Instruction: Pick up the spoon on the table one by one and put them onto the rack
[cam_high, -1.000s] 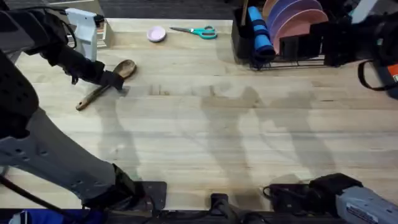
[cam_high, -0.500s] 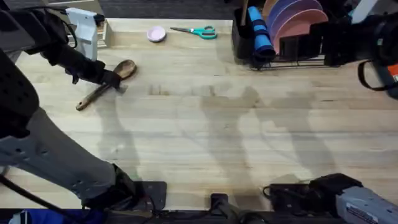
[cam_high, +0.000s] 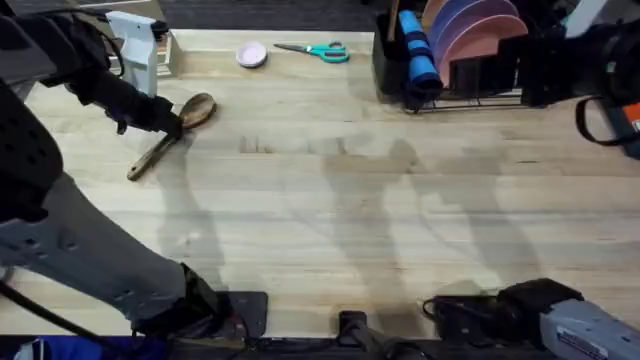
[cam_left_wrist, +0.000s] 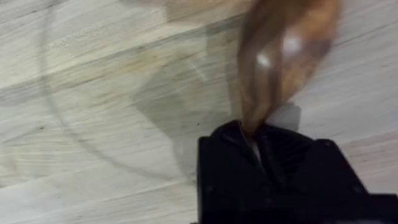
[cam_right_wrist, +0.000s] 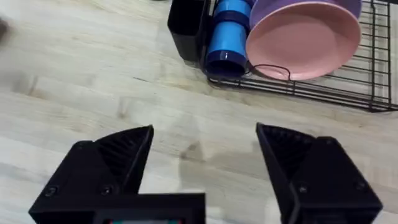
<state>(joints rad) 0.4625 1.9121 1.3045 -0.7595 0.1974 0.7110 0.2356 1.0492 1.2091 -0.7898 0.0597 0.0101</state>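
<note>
1. Left pincer (cam_high: 176, 122) is clamping the wooden spoon (cam_high: 170, 134) at the neck, just below the bowl; the left wrist view is showing the spoon neck pinched between the black fingers (cam_left_wrist: 249, 149), with the bowl sticking out past them
2. Spoon is sitting at the far-left part of the table (cam_high: 330, 220), bowl end up by the pincer, handle angling down toward the near-left; I'm not seeing clearly whether the handle tip is touching the wood or already clear of it
3. Rack (cam_high: 470, 90) is sitting at the far right, well apart from the spoon; it's holding a blue cup (cam_high: 418, 55) on its side and pink and purple plates (cam_high: 470, 35), with the black utensil caddy (cam_high: 388, 60) at its left end
4. Right pincer (cam_right_wrist: 202, 162) is hanging with jaws wide apart and empty, above bare table just short of the rack
5. Progress, my read: grasp is looking done on this spoon, with lift, carry across the table and drop into the rack all remaining; I'm not spotting any spoon in the rack, though the caddy's inside is hidden, so the count of finished spoons is unknown
6. Teal-handled scissors (cam_high: 318, 50) and a small pink round thing (cam_high: 251, 54) are lying at the far edge, not part of the job
7. Writing: I'm reading no brand, label or text anywhere
</note>
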